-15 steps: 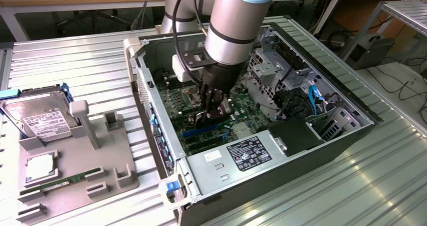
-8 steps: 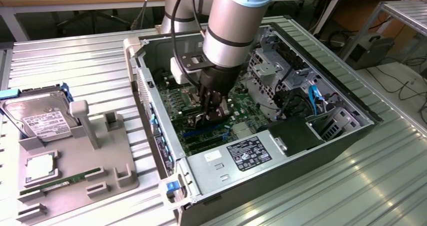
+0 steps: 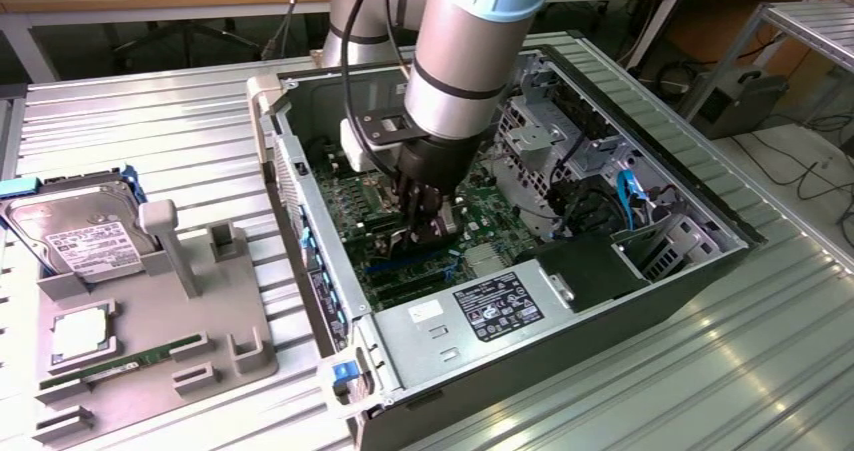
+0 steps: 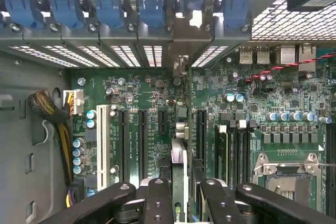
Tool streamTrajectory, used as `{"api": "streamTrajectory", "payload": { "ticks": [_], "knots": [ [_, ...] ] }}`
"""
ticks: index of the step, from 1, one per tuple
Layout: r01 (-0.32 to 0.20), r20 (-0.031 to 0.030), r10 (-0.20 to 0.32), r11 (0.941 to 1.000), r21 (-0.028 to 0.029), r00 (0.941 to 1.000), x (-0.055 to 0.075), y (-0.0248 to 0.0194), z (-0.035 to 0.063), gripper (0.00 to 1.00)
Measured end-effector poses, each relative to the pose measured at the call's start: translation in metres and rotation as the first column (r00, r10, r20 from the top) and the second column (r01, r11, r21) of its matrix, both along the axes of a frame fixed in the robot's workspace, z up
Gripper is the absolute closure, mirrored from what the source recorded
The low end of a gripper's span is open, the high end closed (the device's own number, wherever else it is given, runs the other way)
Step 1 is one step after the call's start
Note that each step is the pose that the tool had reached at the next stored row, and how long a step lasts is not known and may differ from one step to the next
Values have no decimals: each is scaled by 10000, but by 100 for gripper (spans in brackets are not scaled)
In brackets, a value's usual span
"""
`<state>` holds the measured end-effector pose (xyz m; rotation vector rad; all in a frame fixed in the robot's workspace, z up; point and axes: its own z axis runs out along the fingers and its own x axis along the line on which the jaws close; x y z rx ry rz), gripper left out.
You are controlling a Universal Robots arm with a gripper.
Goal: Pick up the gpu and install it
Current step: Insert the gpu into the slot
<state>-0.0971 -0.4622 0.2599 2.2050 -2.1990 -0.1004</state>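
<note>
My gripper (image 3: 419, 221) reaches down inside the open computer case (image 3: 641, 131), just above the green motherboard (image 3: 501, 211). It is shut on the gpu (image 4: 179, 156), which shows edge-on between the black fingers (image 4: 157, 200). The card stands upright, in line with the long black expansion slots (image 4: 143, 140). Its metal bracket end (image 4: 181, 66) points toward the rear slot openings with blue latches (image 4: 152, 9). In the exterior view the gpu (image 3: 400, 239) is a dark sliver under the fingertips, low over the board. I cannot tell whether its edge touches a slot.
Left of the case, a grey holder tray (image 3: 147, 351) carries a silver hard drive (image 3: 80, 236), a processor chip (image 3: 80, 331) and a green RAM stick (image 3: 114, 364). The power supply (image 3: 494, 306) and drive cage (image 3: 541, 136) crowd the case. The CPU socket (image 4: 283, 177) lies beside the slots.
</note>
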Motion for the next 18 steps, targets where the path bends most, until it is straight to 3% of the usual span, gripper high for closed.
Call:
{"api": "streamTrajectory", "payload": {
  "ticks": [13, 14, 18],
  "knots": [
    [0, 4, 0, 10000, 7, 10000, 0, 1, -40, 73],
    [0, 2, 0, 10000, 4, 10000, 0, 0, -32, 66],
    [0, 1, 0, 10000, 3, 10000, 0, 0, 133, 66]
  ]
}}
